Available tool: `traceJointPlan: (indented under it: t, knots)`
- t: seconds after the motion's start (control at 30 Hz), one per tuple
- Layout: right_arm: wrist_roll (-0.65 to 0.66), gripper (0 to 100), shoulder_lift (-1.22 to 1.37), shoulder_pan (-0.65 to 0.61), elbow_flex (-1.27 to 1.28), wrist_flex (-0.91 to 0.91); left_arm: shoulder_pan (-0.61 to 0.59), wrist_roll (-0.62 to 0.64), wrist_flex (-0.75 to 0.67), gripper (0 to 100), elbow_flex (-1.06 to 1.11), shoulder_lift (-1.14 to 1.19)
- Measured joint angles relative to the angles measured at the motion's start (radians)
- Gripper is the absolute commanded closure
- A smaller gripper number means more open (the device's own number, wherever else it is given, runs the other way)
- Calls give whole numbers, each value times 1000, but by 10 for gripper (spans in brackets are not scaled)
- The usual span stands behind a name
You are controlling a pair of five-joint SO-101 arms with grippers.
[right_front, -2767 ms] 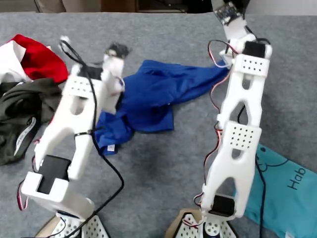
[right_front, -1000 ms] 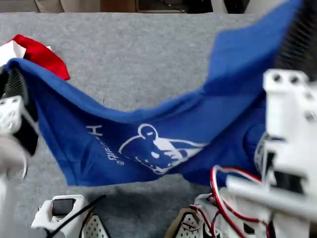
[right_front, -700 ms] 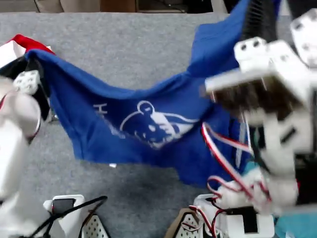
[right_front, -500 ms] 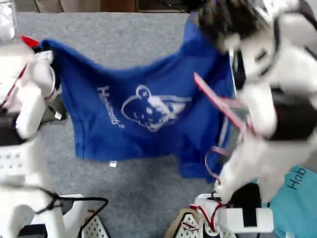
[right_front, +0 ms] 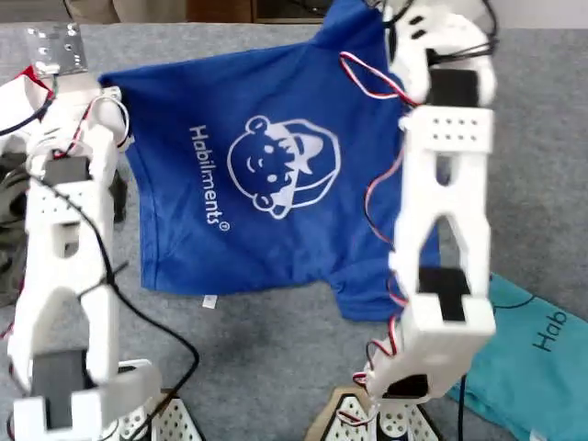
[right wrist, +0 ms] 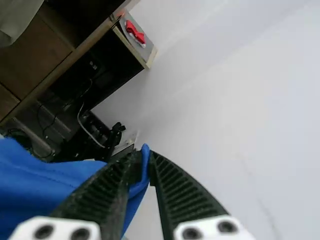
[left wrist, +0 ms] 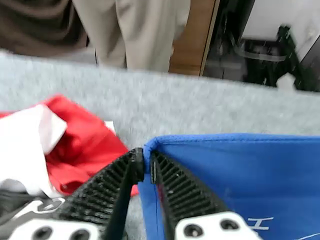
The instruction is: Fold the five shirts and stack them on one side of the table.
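Observation:
A blue shirt with a white face print hangs spread above the grey table, print showing. My left gripper is shut on its far left corner, near the red shirt. My right gripper is shut on the blue shirt at its far right corner and points up off the table's back edge. In the high view the left arm stands along the shirt's left side and the right arm lies over its right side.
A red and white shirt and a dark olive shirt lie at the far left. A teal shirt lies at the near right. Bare grey table runs along the front between the arm bases.
The blue shirt was crumpled on the table, then lifted and spread between both grippers. Both arms have lifted it higher, and it now hangs spread between them, print showing.

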Motion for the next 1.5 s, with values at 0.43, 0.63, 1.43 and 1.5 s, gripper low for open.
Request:
traceJointPlan:
  t: [0.43, 0.63, 1.43, 1.5]
  knots:
    - [6, 995, 184, 0, -239, 213, -2, 0, 272, 980, -288, 210]
    - [6, 995, 184, 18, -338, 562, -2, -37, 502, 980, -307, 210]
    - [120, 995, 44, 155, -374, 1298, 107, -114, 732, 981, 130, -97]
    - [137, 995, -37, 155, -250, 1298, 107, -120, 689, 981, 232, -184]
